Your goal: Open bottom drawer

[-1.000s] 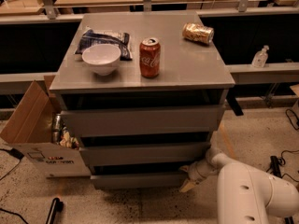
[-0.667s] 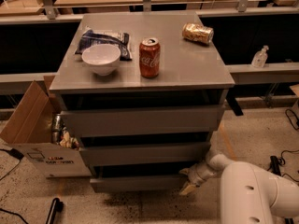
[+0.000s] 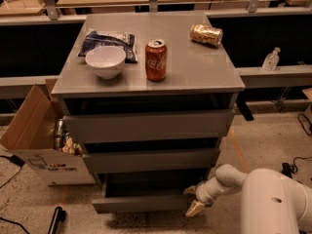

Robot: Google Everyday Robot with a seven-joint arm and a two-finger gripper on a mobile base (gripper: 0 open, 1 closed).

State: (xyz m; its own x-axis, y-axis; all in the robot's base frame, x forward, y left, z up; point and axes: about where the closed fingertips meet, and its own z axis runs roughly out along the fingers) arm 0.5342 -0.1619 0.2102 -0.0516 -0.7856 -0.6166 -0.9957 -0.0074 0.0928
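The bottom drawer (image 3: 141,204) is the slim grey handleless front at the foot of the grey cabinet (image 3: 195,77). It stands pulled out a little, with a dark gap showing its inside behind the front. My gripper (image 3: 192,199) is at the right end of that front, low near the floor. One fingertip sits behind the front's edge and one in front of it, not closed on it. My white arm (image 3: 273,204) reaches in from the lower right. The two taller drawer fronts above stand a little ajar.
On the cabinet top are a white bowl (image 3: 105,60), a red cola can (image 3: 156,60), a gold can on its side (image 3: 206,34) and a blue bag (image 3: 105,39). An open cardboard box (image 3: 34,130) stands on the floor at the left. Cables (image 3: 292,167) lie at the right.
The bottom drawer has slid outward toward the camera, opening a dark gap above its front. My gripper has moved with its right end.
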